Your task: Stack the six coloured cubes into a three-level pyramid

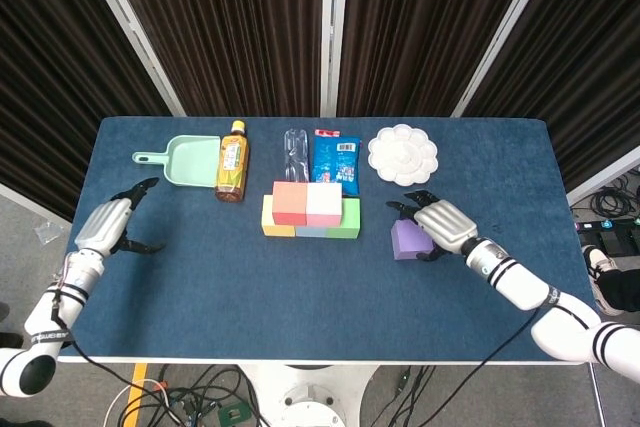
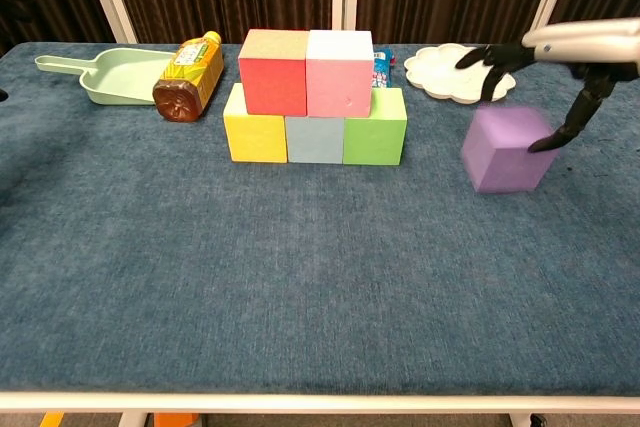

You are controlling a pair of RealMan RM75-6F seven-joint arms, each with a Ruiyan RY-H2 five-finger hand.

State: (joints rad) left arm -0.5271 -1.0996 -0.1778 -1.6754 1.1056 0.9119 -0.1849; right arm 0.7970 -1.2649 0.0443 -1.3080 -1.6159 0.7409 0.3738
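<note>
Head view. A blue counter (image 1: 220,287) is shown from above. At its centre a yellow cube (image 1: 271,218), a grey-blue cube (image 1: 310,231) and a green cube (image 1: 346,219) are set in a row, touching; a red cube (image 1: 290,198) and a pink cube (image 1: 324,198) are stacked on them. The purple cube (image 1: 407,239) is gripped by the right robot hand (image 1: 438,225) just right of the green cube, apart from it. The left robot hand (image 1: 108,224) is seen near the counter's left edge, fingers parted, nothing held. Behind the cubes lie a green scoop (image 1: 186,160), a tea bottle (image 1: 232,161), a clear packet (image 1: 294,151), a blue packet (image 1: 335,159) and a white palette (image 1: 402,154).

Chest view. The purple cube (image 2: 505,150) appears blurred, between dark fingertips (image 2: 558,136) of the right robot hand (image 2: 540,67), right of the green cube (image 2: 375,127). The left robot hand is not shown here.
</note>
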